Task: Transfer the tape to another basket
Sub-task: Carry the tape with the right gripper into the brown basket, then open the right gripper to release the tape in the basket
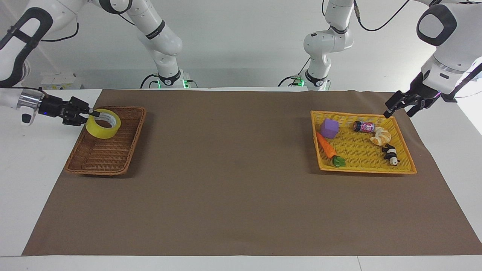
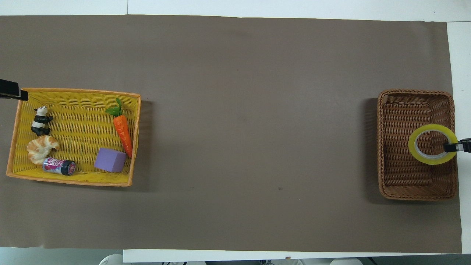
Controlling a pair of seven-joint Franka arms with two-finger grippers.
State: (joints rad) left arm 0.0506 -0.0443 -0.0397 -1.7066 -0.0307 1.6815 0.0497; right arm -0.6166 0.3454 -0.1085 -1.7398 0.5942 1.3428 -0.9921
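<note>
The right gripper (image 1: 90, 114) pinches the wall of the yellow tape roll (image 1: 103, 123), holding it over the brown wicker basket (image 1: 98, 159) just ahead of its fingertips. The left gripper (image 1: 400, 106) hangs with fingers apart over the corner of the yellow mesh basket (image 1: 406, 158) nearest it.

Tape (image 1: 103, 124): glossy translucent yellow plastic film. Basket (image 1: 106, 145): rough brown woven wicker. Surface (image 1: 233, 188): matt brown covering. Yellow basket (image 1: 363, 167): plastic mesh. Purple cube (image 1: 329, 128): matt, smooth. Can (image 1: 363, 126): glossy.
</note>
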